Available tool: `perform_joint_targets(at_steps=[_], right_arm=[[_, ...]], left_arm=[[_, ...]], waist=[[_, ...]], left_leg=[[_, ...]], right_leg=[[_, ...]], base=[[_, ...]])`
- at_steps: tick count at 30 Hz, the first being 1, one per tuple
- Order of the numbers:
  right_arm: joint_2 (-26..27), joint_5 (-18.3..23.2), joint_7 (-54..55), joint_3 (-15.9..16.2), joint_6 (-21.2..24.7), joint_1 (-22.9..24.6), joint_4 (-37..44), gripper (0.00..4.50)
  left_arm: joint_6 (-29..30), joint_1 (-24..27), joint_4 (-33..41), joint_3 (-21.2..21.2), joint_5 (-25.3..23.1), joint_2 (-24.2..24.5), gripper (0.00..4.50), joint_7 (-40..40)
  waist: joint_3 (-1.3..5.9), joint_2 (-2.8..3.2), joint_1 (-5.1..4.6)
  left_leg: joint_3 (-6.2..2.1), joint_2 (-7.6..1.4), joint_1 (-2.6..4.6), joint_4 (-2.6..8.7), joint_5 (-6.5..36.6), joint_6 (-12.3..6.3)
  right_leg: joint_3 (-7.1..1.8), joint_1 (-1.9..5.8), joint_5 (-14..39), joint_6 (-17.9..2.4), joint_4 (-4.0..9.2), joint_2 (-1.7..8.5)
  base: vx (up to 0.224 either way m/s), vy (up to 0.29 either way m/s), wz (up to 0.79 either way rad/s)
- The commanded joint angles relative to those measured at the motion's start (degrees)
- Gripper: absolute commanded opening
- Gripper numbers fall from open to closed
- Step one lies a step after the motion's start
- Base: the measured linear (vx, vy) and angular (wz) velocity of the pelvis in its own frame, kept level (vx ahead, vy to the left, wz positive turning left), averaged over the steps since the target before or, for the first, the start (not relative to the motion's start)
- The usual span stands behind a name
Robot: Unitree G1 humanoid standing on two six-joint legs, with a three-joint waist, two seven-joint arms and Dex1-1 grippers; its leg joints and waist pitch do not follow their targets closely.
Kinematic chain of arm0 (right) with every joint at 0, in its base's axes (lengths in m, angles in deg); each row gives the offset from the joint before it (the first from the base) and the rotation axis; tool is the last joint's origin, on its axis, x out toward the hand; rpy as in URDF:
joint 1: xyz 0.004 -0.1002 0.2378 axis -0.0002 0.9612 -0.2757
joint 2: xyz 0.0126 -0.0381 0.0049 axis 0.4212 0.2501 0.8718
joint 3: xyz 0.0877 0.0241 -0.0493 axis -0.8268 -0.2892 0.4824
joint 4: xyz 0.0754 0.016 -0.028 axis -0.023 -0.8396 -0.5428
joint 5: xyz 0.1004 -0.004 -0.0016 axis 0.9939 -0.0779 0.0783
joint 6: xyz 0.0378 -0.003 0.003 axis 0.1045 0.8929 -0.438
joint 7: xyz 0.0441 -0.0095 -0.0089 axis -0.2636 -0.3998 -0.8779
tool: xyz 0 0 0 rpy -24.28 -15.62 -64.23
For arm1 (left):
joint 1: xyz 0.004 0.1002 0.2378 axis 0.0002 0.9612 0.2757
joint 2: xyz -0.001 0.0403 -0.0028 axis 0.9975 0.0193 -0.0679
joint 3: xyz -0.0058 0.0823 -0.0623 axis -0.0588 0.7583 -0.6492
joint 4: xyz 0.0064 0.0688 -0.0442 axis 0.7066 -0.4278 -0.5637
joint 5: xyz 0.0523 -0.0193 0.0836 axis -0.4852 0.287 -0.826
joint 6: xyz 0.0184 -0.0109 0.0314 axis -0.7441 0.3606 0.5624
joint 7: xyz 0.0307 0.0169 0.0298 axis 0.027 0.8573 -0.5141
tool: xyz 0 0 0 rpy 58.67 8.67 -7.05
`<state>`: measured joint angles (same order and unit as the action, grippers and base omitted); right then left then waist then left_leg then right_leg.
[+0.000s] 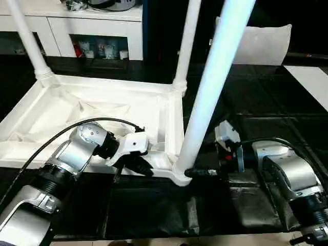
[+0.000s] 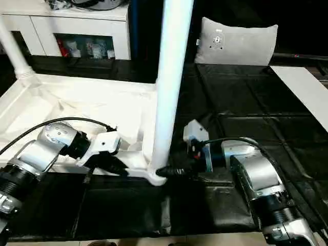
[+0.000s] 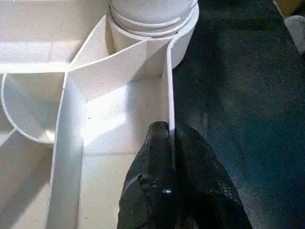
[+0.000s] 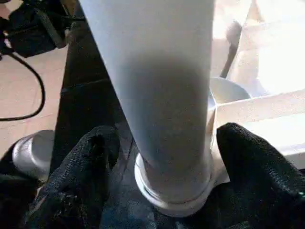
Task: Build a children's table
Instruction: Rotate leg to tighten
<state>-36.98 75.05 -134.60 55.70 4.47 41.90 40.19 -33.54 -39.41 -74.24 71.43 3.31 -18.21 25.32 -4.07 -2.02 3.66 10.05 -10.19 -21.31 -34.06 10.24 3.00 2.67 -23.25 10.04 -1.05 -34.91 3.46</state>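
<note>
The white tabletop (image 1: 170, 110) lies upside down on a black mat, its raised rim facing up. Three white legs stand in its corner sockets: one at the far left (image 1: 25, 36), one at the far right (image 1: 187, 41), and one at the near right (image 1: 210, 87). My left gripper (image 1: 137, 165) is shut on the near rim (image 3: 169, 86) close to that corner, one finger on each side of the thin wall. My right gripper (image 4: 167, 143) comes in from the right and clasps the near-right leg just above its socket collar (image 4: 174, 195).
A grey-white pillow-like bag (image 2: 238, 41) leans at the back right. A flat white board strip (image 1: 312, 82) lies at the right edge. A white cabinet (image 1: 77, 23) stands behind the tabletop. The black mat (image 1: 154, 205) extends toward me.
</note>
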Motion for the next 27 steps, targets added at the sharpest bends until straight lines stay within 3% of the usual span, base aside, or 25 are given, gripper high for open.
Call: perform_joint_targets(at_steps=[1, 9, 18, 21, 22, 27], right_arm=[[-1.11, 0.89, -1.99, 0.97, 0.59, -0.96, -0.03, 3.25], [-0.53, 0.46, -2.0, 1.72, -0.42, -1.14, -1.1, 2.49], [-0.31, 1.23, -2.28, 2.04, 0.73, -0.77, -0.26, 2.0], [0.17, 2.61, -1.73, 1.65, 2.59, -0.2, 0.99, 1.95], [0.68, 3.47, -0.91, 1.19, 4.03, 0.23, 2.09, 1.94], [4.13, 5.0, 5.84, -0.52, 8.65, 2.01, 5.97, 1.93]], left_arm=[[-1.9, -0.44, 3.11, 1.29, 1.2, -0.49, 0.0, 2.79], [-2.45, -0.47, 3.09, 1.17, 1.14, -0.6, 0.0, 2.81], [-2.35, -0.55, 2.94, 1.16, 1.22, -0.82, 0.0, 2.05], [-0.97, -0.51, 2.89, 0.61, 1.36, -1.3, 0.0, 1.01], [0.9, -0.53, 3.07, 0.02, 1.71, -1.93, 0.0, -0.11], [9.67, -1.17, 3.72, -1.82, 2.21, -5.03, 0.0, -5.78]], waist=[[3.92, -0.05, -0.25], [3.92, -0.07, -0.26], [3.93, -0.19, -0.24], [3.9, -0.18, -0.25], [3.85, 0.05, -0.2], [3.62, -0.14, -0.43]], left_leg=[[-0.64, -3.08, 1.03, 3.86, 11.81, -1.8], [-0.63, -2.98, 0.97, 3.8, 11.63, -1.61], [-0.61, -3.01, 0.97, 3.8, 11.45, -1.69], [-0.61, -2.99, 0.96, 3.8, 11.22, -1.72], [-0.63, -3.01, 0.97, 3.83, 11.19, -1.72], [-0.72, -2.83, 0.95, 3.92, 12.15, -0.93]], right_leg=[[-2.62, 2.71, 16.53, -12.07, 4.36, 4.5], [-2.65, 2.67, 17.4, -11.62, 4.5, 4.5], [-2.61, 2.72, 16.82, -11.77, 4.38, 4.47], [-2.62, 2.74, 16.41, -11.84, 4.33, 4.43], [-2.63, 2.7, 16.39, -11.91, 4.33, 4.43], [-2.57, 2.64, 19.56, -11.07, 4.68, 4.46]], base=[[0.0, 0.0, 0.0], [0.0, 0.0, 0.0], [0.0, 0.0, 0.0], [0.0, 0.0, 0.0], [0.0, 0.0, 0.0], [0.0, 0.0, 0.0]])
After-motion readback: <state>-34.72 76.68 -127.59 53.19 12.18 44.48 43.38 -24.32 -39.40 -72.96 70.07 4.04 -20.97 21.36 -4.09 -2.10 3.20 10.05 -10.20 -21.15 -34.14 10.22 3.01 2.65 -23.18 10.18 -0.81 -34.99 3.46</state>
